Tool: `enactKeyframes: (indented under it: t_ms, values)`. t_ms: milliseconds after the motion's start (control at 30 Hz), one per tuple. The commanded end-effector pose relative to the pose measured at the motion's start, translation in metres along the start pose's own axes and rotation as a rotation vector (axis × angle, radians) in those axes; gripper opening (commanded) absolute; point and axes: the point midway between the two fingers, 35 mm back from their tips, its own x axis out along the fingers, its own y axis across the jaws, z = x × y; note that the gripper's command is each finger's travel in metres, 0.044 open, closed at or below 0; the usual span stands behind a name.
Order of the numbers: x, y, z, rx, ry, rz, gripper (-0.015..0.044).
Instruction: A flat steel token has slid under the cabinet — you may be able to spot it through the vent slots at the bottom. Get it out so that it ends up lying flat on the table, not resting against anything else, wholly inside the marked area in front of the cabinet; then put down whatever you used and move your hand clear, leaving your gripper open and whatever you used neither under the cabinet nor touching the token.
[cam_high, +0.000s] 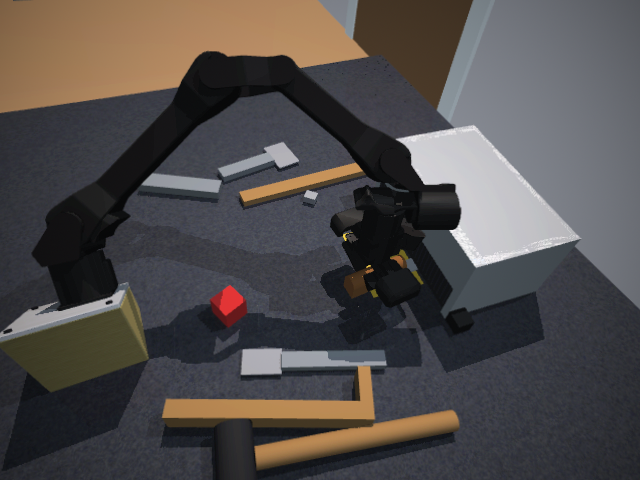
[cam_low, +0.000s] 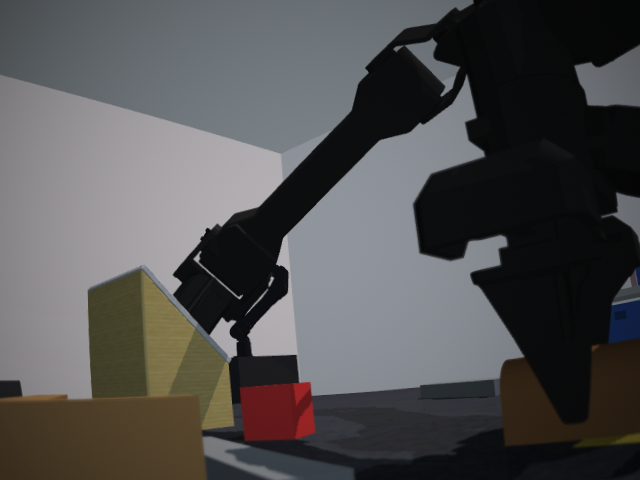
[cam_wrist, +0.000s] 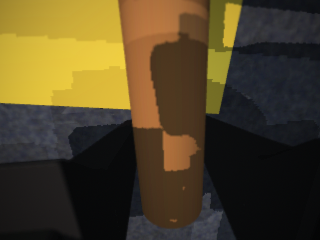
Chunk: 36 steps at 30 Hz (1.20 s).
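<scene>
The grey cabinet (cam_high: 516, 196) stands at the right in the top view, with dark vent slots (cam_high: 433, 268) low on its front. The yellow marked area (cam_high: 417, 276) (cam_low: 615, 440) (cam_wrist: 65, 65) lies in front of it, partly hidden by the arm and tool. My gripper (cam_high: 373, 279) (cam_wrist: 165, 126) is low in front of the cabinet, shut on an orange-brown round handle (cam_high: 354, 285) (cam_low: 522, 392) (cam_wrist: 170, 185). The handle extends over the marked area toward the cabinet. A bit of its grey blade (cam_high: 412, 265) shows beyond it; the blade's tip is hidden. The token cannot be made out in any view.
A red cube (cam_high: 229, 305) (cam_low: 268, 413) lies between arm base and gripper. A grey flat-headed tool (cam_high: 261, 361), an L-shaped wooden stick (cam_high: 258, 410) and a mallet (cam_high: 356, 439) lie nearer the camera. A black block (cam_high: 459, 320) sits by the cabinet's corner. A wooden bar (cam_high: 294, 184) lies behind.
</scene>
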Motion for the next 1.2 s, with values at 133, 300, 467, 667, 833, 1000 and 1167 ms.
enactKeyframes:
  t_ms: [133,300,467,667,833,1000,1167]
  values:
    - [0.001,0.008,0.0,-0.007,0.0,0.007,0.0]
    - [0.001,0.008,-0.001,-0.007,0.0,0.006,0.0]
    - [0.001,0.007,-0.004,-0.006,0.0,0.006,0.0]
    - [0.001,0.006,-0.009,-0.006,0.0,0.006,0.0]
    - [0.001,0.006,-0.014,-0.006,0.0,0.006,0.0]
    - [0.002,0.006,-0.018,-0.006,0.001,0.006,0.0]
    - [0.002,0.005,-0.023,-0.006,0.001,0.006,0.0]
